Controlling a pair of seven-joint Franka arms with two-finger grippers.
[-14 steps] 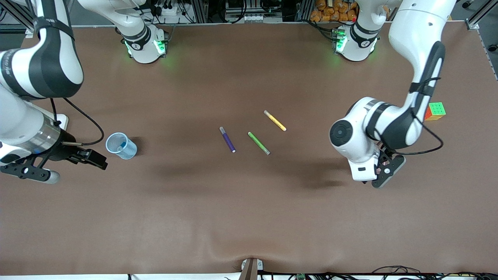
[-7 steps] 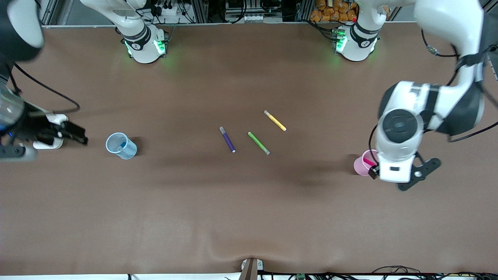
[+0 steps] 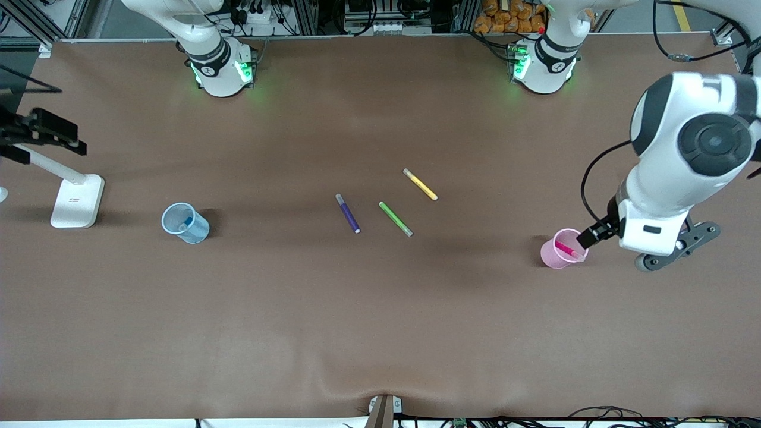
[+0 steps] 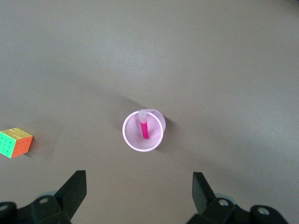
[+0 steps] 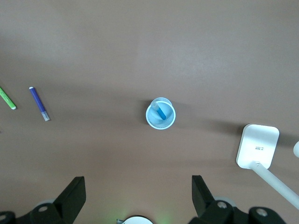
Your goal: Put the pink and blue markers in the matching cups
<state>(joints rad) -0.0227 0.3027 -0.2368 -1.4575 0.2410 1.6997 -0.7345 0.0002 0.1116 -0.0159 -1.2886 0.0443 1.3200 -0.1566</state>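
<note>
The light pink cup stands upright toward the left arm's end of the table with the pink marker leaning inside it. The pale blue cup stands toward the right arm's end with the blue marker in it. My left gripper is open and empty, up in the air over the table beside the pink cup; the pink marker shows in it. My right gripper is open and empty, high over the table's edge, apart from the blue cup and its marker.
A dark purple pen, a green pen and a yellow pen lie mid-table. A white stand sits near the blue cup. A colour cube lies near the pink cup.
Both arms have risen and pulled away toward their own ends of the table. The left arm's move uncovered the pink cup with the pink marker in it. Cups and pens have not moved.
</note>
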